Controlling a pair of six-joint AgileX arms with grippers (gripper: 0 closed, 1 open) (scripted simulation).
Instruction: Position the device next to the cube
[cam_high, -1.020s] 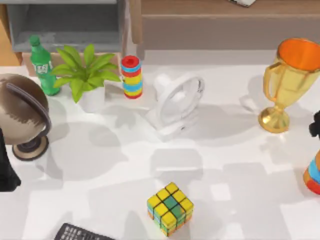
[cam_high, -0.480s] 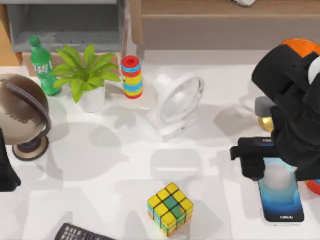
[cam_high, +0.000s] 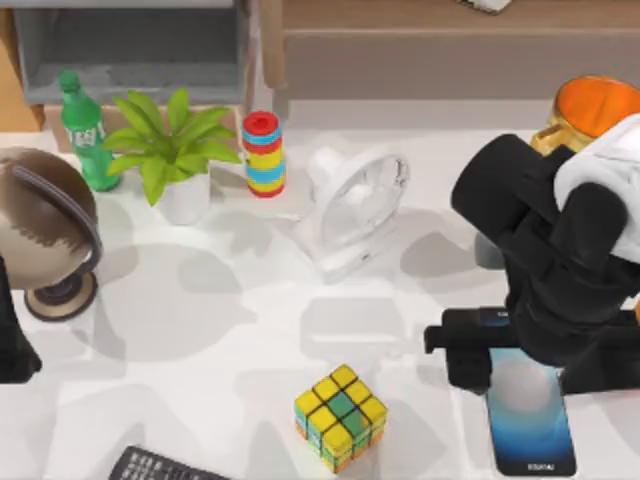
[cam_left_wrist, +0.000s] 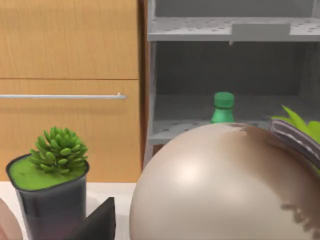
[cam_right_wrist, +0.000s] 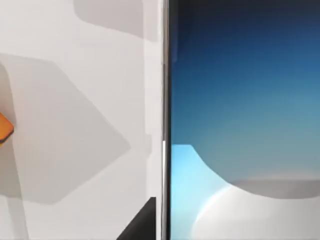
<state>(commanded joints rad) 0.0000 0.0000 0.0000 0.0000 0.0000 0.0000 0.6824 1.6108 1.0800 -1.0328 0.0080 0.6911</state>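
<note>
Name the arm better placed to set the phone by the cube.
Right. Its tool is over the phone, just to the right of the cube; the left arm sits parked at the table's left edge.

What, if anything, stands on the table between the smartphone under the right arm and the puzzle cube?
Nothing visible does. The smartphone sits at the right end effector, right of the puzzle cube, with bare white table between them. The fan stands farther back, off that path.
</note>
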